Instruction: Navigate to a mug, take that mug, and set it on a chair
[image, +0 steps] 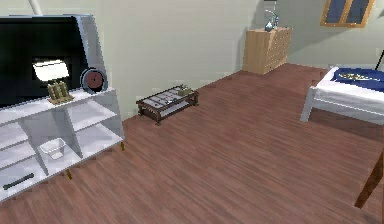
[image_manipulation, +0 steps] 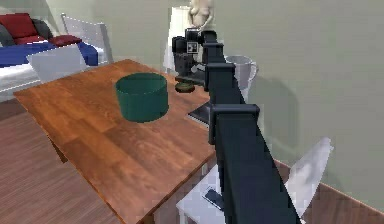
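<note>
Arm side view, upper centre: a small dark object (image_manipulation: 187, 88) is seen just below the gripper (image_manipulation: 184, 58); whether anything is held cannot be told.

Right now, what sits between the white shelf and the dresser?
A low dark table stands between the shelf and the dresser; the forward view shows it.

Brown wood-plank floor (image: 230, 140), pale greenish walls (image: 170, 40). Near left: white open shelf unit (image: 75, 125) with a black flat TV (image: 40, 55) on top. Low dark slatted table (image: 167, 102) by the far wall. Light wooden dresser (image: 268, 50) far right, with a wood-framed window (image: 348, 12) to its right. White-framed bed (image: 345, 100) at right. Arm side view: brown wooden table (image_manipulation: 110, 130).
</note>
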